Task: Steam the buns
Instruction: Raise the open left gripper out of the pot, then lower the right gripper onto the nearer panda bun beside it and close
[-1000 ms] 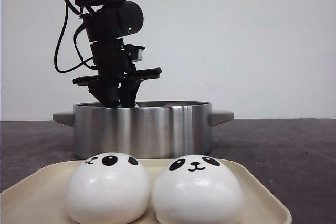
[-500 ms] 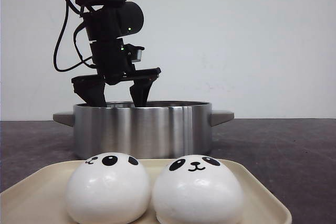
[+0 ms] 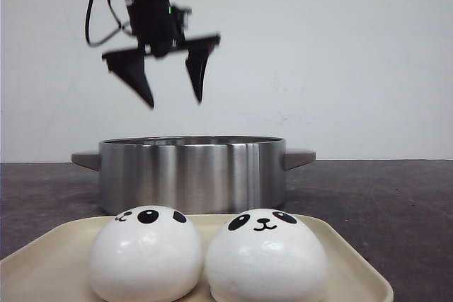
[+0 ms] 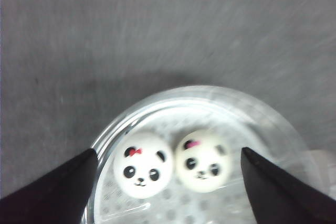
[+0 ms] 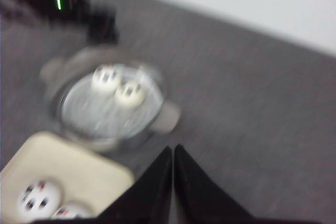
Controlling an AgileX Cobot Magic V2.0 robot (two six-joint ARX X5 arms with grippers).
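Observation:
Two white panda buns (image 3: 145,252) (image 3: 266,256) sit side by side on a cream tray (image 3: 354,259) at the front. Two more buns (image 4: 143,164) (image 4: 203,160) lie on the perforated floor of the steel pot (image 3: 191,173); they also show in the right wrist view (image 5: 106,78) (image 5: 130,92). My left gripper (image 3: 172,83) is open and empty, well above the pot. In its wrist view the gripper (image 4: 168,161) stands wide apart, either side of the two buns below. My right gripper (image 5: 173,150) is shut and empty, high over the table beside the pot.
The pot has grey side handles (image 3: 300,157). The tray (image 5: 68,171) lies just in front of the pot on a dark grey table (image 3: 382,196). A white wall stands behind.
My left gripper opened inside the pot, left a bun there, then rose well above the rim. The buns on the tray have not moved.

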